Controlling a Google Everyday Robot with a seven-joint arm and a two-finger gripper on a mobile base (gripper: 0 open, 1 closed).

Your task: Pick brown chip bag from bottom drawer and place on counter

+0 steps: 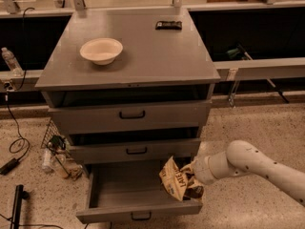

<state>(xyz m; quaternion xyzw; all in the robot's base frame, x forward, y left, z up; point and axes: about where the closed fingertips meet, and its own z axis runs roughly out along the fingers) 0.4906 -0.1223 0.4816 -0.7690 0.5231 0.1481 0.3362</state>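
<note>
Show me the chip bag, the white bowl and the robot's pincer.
brown chip bag (175,179): camera view, on its printed cream front.
white bowl (101,50): camera view, on its inside.
pincer (190,174): camera view, its tip, gripping the bag over the bottom drawer (119,194).

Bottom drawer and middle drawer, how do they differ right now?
The bottom drawer is pulled far out, its inside showing; the middle drawer is pushed almost fully in, its inside hidden. The gripper holds the chip bag above the bottom drawer's right side; the middle drawer sits higher, behind the bag. Both are grey, with a small dark handle in front.
</note>
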